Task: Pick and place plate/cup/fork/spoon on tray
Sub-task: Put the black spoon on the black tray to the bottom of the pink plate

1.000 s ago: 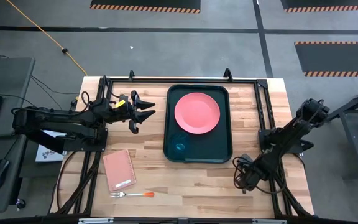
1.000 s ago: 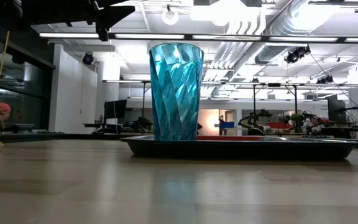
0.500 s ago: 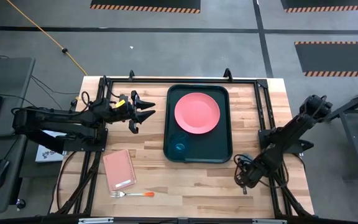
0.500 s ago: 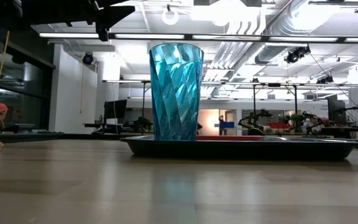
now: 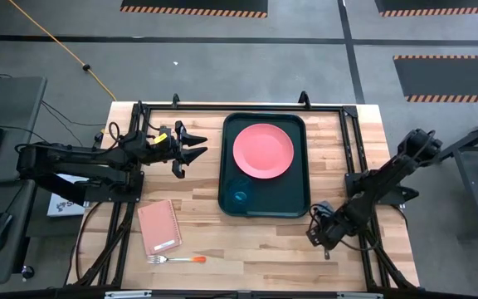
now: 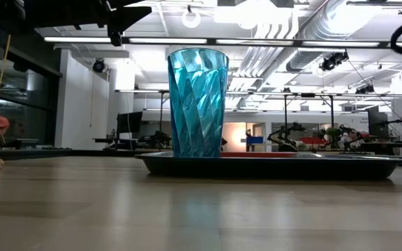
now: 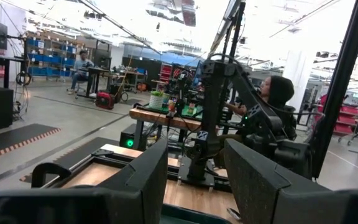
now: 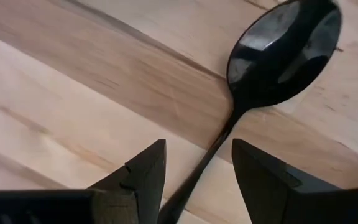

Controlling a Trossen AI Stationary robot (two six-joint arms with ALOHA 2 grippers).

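The salmon-pink plate [image 5: 263, 150] lies flat in the far half of the dark tray [image 5: 299, 199]. The teal cup [image 5: 239, 196] stands upright in the tray's near left corner and also shows in the low view [image 6: 197, 103]. The dark spoon [image 8: 283, 46] lies flat on the wood near the table's right side. My right gripper [image 8: 197, 148] is open just above it, one finger on each side of the handle [image 8: 211, 152], apart from it. In the high view this gripper [image 5: 318, 234] hides the spoon. The orange-handled fork [image 5: 178, 259] lies near the front edge. My left gripper [image 5: 199, 149] is open and empty, left of the tray.
A pink notebook [image 5: 158, 227] lies at the near left, just beyond the fork. A black frame rail [image 5: 351, 149] runs along the table's right side next to my right arm. Bare wood lies between the tray and the notebook.
My right gripper has shifted a little toward the table's left edge, staying low over the spoon. The plate, cup and tray have kept still.
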